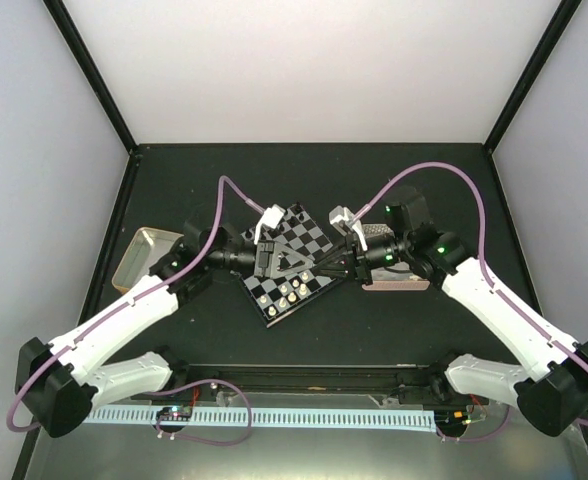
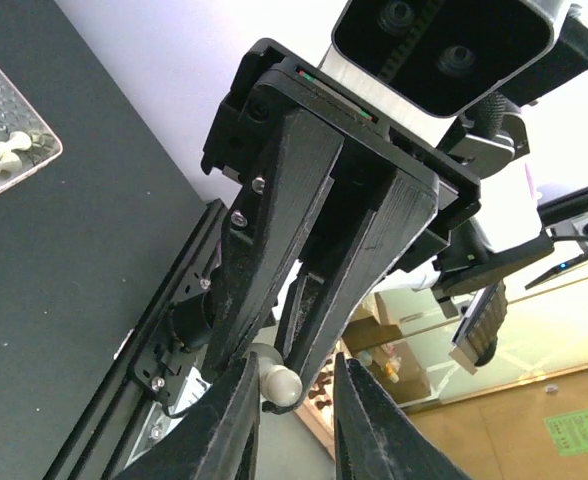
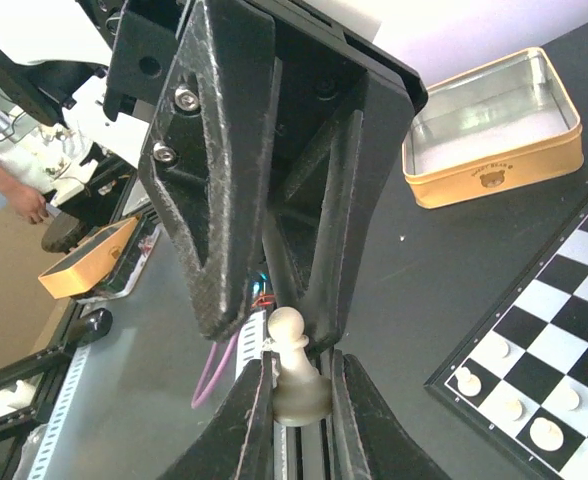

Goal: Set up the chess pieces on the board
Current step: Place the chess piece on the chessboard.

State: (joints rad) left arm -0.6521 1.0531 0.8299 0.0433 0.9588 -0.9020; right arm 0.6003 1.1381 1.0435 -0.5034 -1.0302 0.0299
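Where white walls (image 1: 304,70) rise, a black table (image 1: 394,330) bears the board (image 1: 312,238).

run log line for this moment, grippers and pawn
right gripper: shut on cream pawn | left gripper: open, straddling the pawn's head | place: over the board | status: pawn not yet placed

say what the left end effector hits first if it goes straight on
Most likely the pawn, its head already between the left end effector's tips; just beyond is the right end effector holding it.
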